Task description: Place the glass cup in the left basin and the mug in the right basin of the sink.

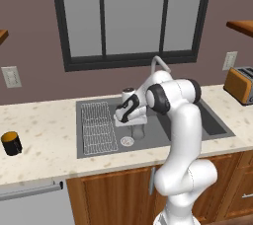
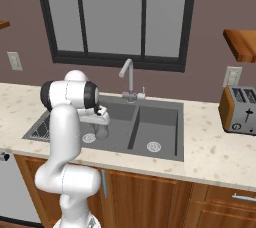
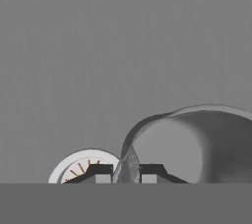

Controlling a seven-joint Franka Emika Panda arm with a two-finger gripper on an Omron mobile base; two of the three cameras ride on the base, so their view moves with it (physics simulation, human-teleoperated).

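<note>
The glass cup stands upright on the floor of the sink's left basin, just beside the round silver drain. My gripper reaches down from above it. In the hand view my gripper has one fingertip on each side of the glass cup's thin wall, shut on the rim. The drain lies just behind the left fingertip. The black mug with orange inside sits far left on the counter. The right basin holds nothing but its drain.
A wire rack covers the left part of the left basin. The curved silver faucet rises behind the divider between the basins. An orange toaster stands on the counter at the far right.
</note>
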